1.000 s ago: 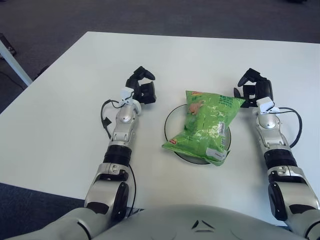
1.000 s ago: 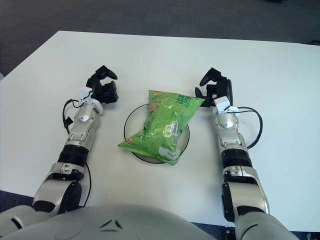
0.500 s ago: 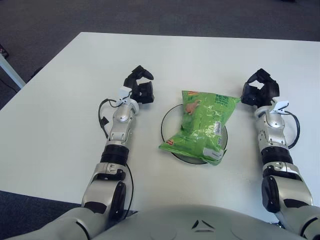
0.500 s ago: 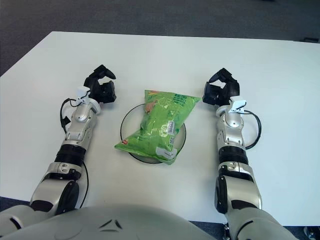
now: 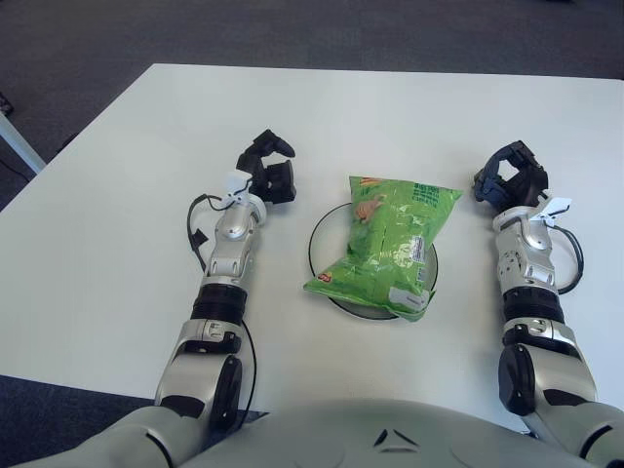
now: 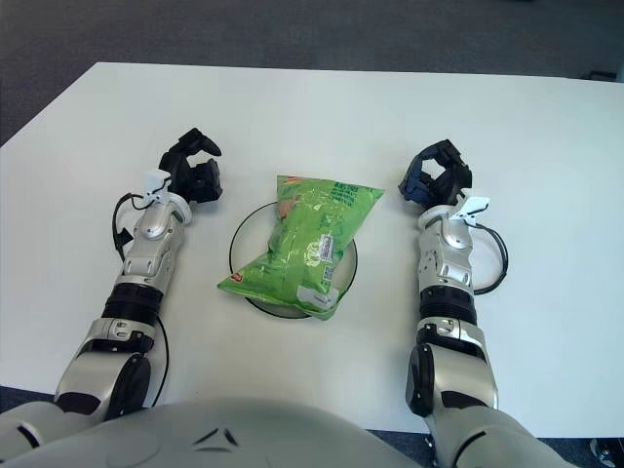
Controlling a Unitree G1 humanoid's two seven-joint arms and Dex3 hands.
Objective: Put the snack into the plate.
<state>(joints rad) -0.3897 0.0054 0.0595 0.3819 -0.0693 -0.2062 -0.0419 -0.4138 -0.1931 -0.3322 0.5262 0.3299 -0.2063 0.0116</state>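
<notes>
A green snack bag (image 5: 388,243) lies on the dark-rimmed plate (image 5: 320,234) in the middle of the white table, covering most of it and overhanging the front and back rim. My right hand (image 5: 511,181) is to the right of the bag, clear of it, fingers loosely curled around nothing. Left of the plate is my left hand (image 5: 267,174), also apart from bag and plate, its fingers relaxed and empty.
The white table (image 5: 117,234) stretches around the plate on every side. Dark floor lies beyond its far and left edges. A cable loops beside each forearm (image 5: 198,234).
My right hand has drawn away from the bag's right corner, to the right and slightly back. The bag stays on the plate. My left hand has barely shifted.
</notes>
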